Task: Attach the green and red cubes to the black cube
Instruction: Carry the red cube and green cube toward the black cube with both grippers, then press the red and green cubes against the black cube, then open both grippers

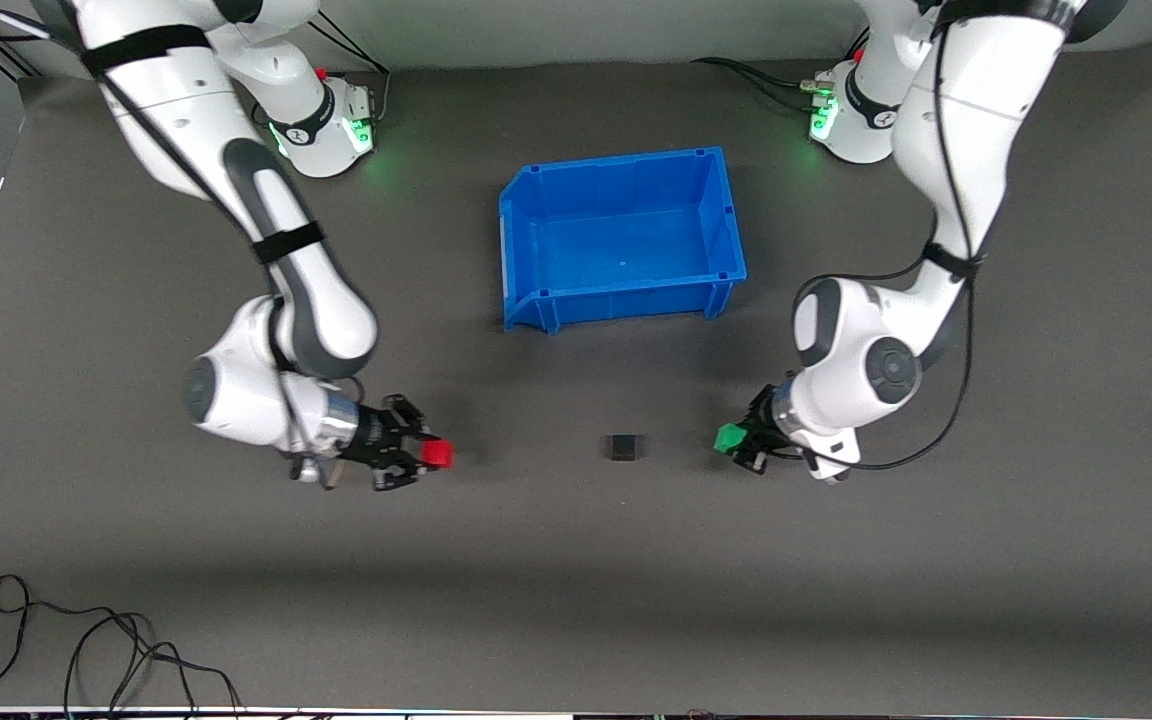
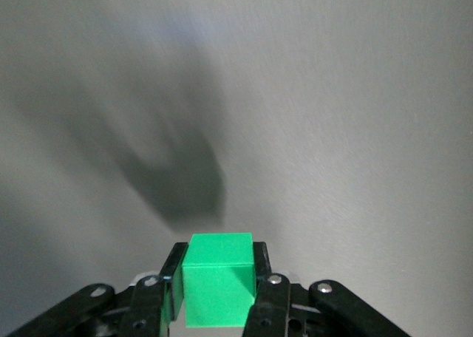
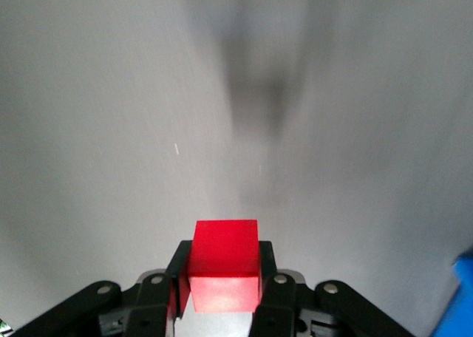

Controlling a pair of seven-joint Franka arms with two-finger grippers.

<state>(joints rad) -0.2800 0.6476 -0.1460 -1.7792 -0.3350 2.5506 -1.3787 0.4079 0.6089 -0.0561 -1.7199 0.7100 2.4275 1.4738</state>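
Currently both tools are flanking the black cube [image 1: 625, 447] on the counter [image 1: 576, 600], right tool [image 1: 423, 455] pinching the red cube [image 1: 438, 455], left tool [image 1: 739, 442] pinching the green cube [image 1: 729, 438]; uneven approaches risk shoving the loose black cube aside.

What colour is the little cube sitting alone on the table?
Black. The black cube shows best in the front view, between both grippers.

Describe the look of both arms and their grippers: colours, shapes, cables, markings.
Both arms have glossy white rounded shells with dark grey joint sections. Black cables run along them, held by black straps. Green lights glow at both bases. The right gripper and the left gripper are black, with two flat fingers on linkages fixed by silver screws.
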